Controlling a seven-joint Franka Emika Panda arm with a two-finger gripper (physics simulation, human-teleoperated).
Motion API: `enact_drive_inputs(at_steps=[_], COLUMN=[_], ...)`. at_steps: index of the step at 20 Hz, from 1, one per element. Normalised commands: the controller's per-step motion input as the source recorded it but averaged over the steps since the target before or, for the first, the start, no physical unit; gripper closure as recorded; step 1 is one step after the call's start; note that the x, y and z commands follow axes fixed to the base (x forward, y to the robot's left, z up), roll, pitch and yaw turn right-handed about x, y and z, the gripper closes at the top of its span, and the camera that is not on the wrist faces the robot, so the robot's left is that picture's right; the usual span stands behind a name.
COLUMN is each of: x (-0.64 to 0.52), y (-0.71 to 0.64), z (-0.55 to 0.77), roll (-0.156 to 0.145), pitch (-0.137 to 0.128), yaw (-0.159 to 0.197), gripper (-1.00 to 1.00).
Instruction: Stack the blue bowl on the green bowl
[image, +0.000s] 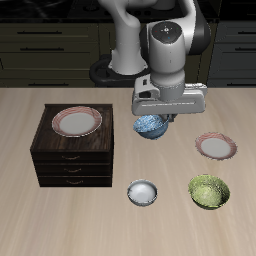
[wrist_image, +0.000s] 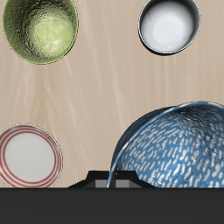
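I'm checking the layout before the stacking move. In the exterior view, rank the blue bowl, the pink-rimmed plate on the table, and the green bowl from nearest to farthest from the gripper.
1. blue bowl: right at the gripper, under the fingers.
2. pink-rimmed plate: on the table, off to the side.
3. green bowl: nearest the table's front edge.

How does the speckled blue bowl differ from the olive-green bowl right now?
The small blue bowl with a speckled white-and-blue inside sits right under the gripper, farther back; the round olive-green bowl stands alone near the table's front edge. The blue bowl's inside is streaked white; the green bowl's is mottled yellowish. The blue bowl seems slightly smaller in the exterior view. Both are round and open upward.
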Motion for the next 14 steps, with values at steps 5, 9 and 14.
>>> enact_drive_inputs(at_steps=[5,9,14], x=[-0.02,0.07,0.1], y=[0.08,0.09,0.17], z=[0.24,0.21,0.39], roll=[0.005,-0.007,0.007], pitch=[-0.032,-0.027,-0.056], yaw=[0.017,0.014,0.004], gripper=[1.0,1.0,1.0])
